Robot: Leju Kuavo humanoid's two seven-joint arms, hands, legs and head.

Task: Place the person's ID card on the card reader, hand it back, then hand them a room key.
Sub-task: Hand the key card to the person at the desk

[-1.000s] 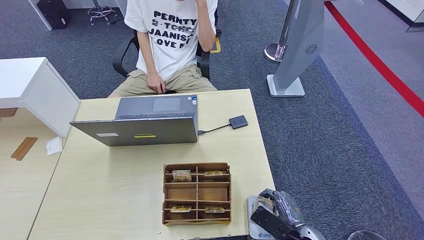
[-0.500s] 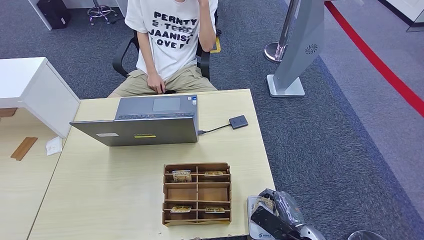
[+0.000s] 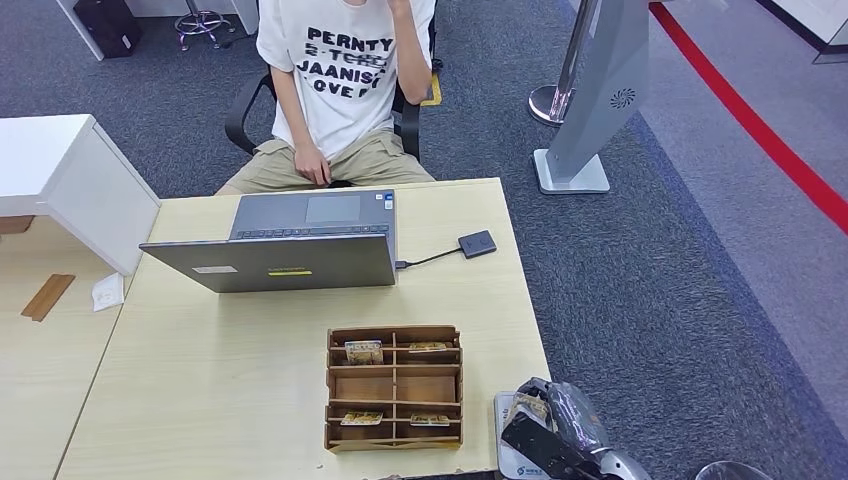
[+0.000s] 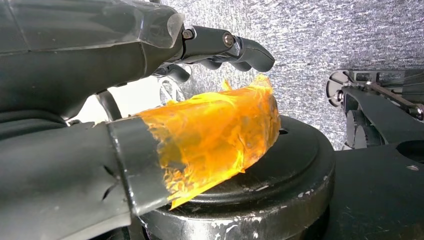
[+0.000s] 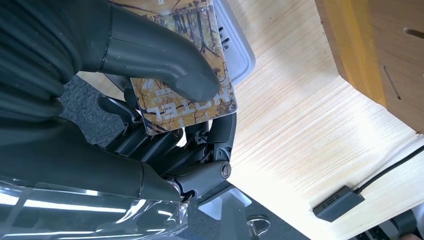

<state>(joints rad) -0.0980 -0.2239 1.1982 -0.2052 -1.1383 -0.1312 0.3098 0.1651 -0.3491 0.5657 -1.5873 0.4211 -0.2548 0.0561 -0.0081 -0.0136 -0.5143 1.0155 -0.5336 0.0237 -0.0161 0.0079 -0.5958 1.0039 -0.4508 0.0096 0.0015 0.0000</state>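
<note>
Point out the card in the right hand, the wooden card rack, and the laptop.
card (image 5: 192, 107): right wrist view, printed face below the thumb.
right hand (image 5: 150, 60): right wrist view, thumb pressing the card.
wooden card rack (image 3: 394, 386): head view, middle divider.
laptop (image 3: 270, 262): head view, lid's back.

The right hand (image 3: 548, 432) sits low at the table's near corner, thumb pinching a card (image 5: 187, 95) against its fingers; the left hand (image 4: 150, 100) hangs, apparently empty, fingers loosely curled
</note>
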